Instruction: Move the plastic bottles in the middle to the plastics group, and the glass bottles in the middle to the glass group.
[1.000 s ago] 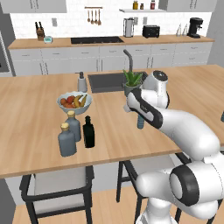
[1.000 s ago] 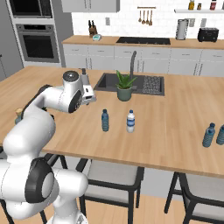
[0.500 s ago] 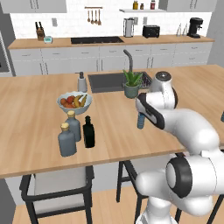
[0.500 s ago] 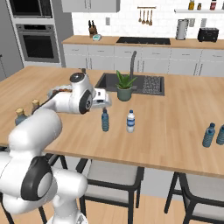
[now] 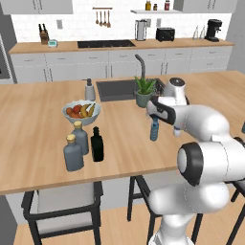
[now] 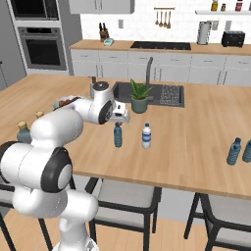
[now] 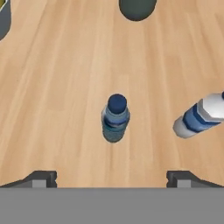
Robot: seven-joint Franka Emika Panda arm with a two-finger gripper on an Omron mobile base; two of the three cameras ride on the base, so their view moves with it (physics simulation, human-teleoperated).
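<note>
Now, the claw (image 7: 112, 177): we see it spread wide and holding nothing, hanging over the bluish bottle (image 7: 115, 118).
Bluish bottle: upright on the worktop (image 6: 196, 147), mid-island, just in front of the potted plant (image 6: 139, 95); from the hand view it sits between the two finger tips, a little ahead of them.
Black bottle (image 5: 97, 144): it stands beside the two grey-blue stoppered bottles (image 5: 73, 153), so we judge the glass half done.
Plastics group (image 6: 234, 151): far along the worktop, well apart from the claw.
Risk, tipping: the bottle is slim and light; if we come down off-centre, a finger could catch the cap and knock it over.
Risk, neighbour: the white-labelled bottle (image 6: 146, 136) stands near; a wide claw or a low carry towards the plastics group could clip it.
Risk, grip: a pinch on the cap alone may slip; we would take the body.
Around: fruit bowl (image 5: 81, 111), soap pump (image 5: 89, 90) and sink (image 5: 119, 88), none in our way.
</note>
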